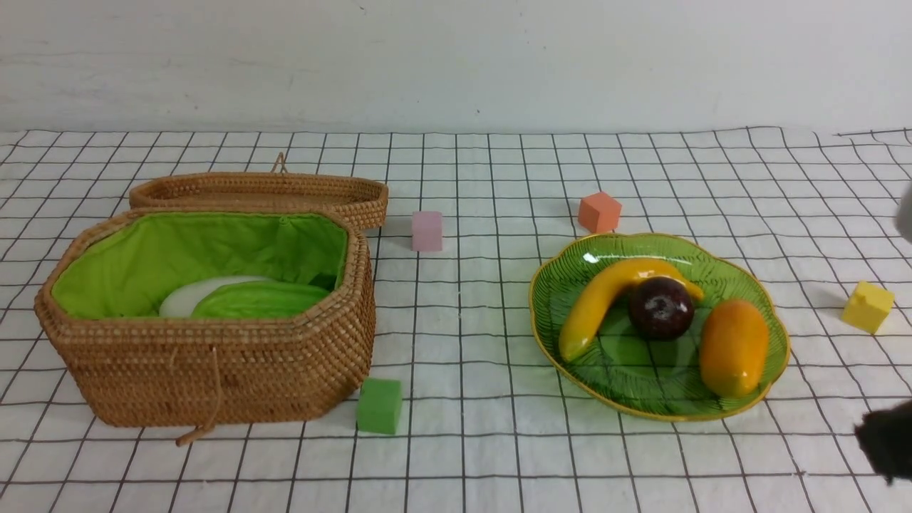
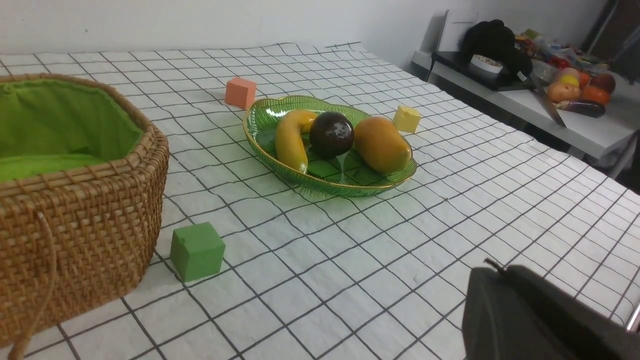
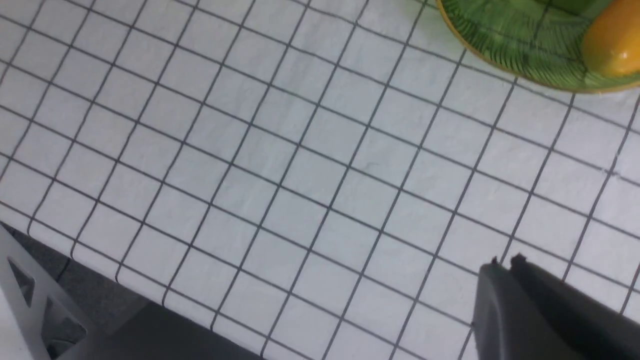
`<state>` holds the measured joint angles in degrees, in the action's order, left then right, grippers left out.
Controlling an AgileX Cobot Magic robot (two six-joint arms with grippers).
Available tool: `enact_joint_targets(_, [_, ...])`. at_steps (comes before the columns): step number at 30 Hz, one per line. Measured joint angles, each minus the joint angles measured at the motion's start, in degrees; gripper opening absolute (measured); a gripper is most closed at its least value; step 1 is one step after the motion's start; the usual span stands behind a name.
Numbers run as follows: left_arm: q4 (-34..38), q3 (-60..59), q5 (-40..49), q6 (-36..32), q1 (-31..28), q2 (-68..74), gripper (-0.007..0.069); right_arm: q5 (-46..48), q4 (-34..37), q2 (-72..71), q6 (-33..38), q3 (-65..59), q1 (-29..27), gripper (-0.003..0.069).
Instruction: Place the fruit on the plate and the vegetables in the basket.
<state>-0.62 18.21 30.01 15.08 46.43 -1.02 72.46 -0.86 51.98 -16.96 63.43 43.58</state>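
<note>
Plate: the green leaf dish (image 1: 655,399) is holding the curved banana (image 1: 588,310), mangosteen (image 1: 661,308) and mango (image 1: 734,349).
Basket: the wicker basket (image 1: 214,370) is holding the white radish (image 1: 196,293) and light green bitter melon (image 1: 260,299); anything lying beneath them is escaping view.
Step in hand: sorting is probably finishing, leaving both arms to park.
Doing it well: passing wide of the dish's rim so that nothing is rolling, and leaving the green cube (image 1: 379,406) alone.
Left gripper: its fingers (image 2: 500,295) are shut together, gripping and touching nothing visible.
Right gripper: its fingertips (image 3: 506,265) are meeting over bare cloth near the dish, carrying nothing.
</note>
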Motion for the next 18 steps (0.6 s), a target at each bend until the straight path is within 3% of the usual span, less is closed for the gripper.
enact_joint_targets(14, [0.08, 0.0, -0.11, 0.0, 0.0, 0.0, 0.0007, 0.0, 0.0, -9.19, 0.01, -2.81, -0.66, 0.0056])
enact_joint_targets(18, [0.15, 0.0, -0.11, 0.0, 0.0, 0.0, 0.0011, -0.29, -10.39, -14.03, 11.74, -4.68, -10.67, 0.0057])
